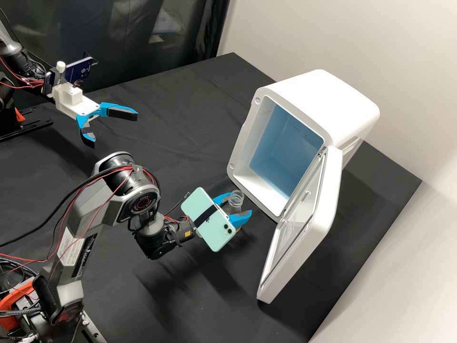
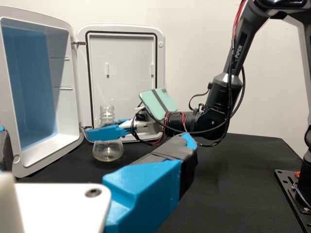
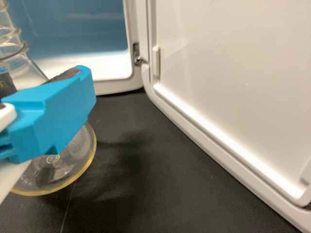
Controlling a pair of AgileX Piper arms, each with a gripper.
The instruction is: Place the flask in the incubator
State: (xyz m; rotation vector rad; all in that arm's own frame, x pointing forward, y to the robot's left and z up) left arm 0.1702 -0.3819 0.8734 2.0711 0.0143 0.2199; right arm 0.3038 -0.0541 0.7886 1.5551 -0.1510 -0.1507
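Observation:
A clear glass flask [image 1: 235, 199] stands upright just in front of the open white incubator [image 1: 333, 95], whose inside is blue. My right gripper [image 1: 232, 208] is shut on the flask's neck, one blue finger on each side. In the left wrist view the flask [image 2: 107, 151] hangs low before the incubator's door [image 2: 121, 73]; whether its base touches the bench I cannot tell. The right wrist view has the flask's round base [image 3: 53, 167] under a blue finger [image 3: 53, 111]. My left gripper [image 1: 113, 127] hovers open and holding nothing at the far left of the bench.
The incubator's door [image 1: 304, 224] swings out toward the bench's front right edge, close beside the flask. A mint phone [image 1: 212, 219] is strapped on the right wrist. Black bench lies bare between the two arms. A white wall runs behind the incubator.

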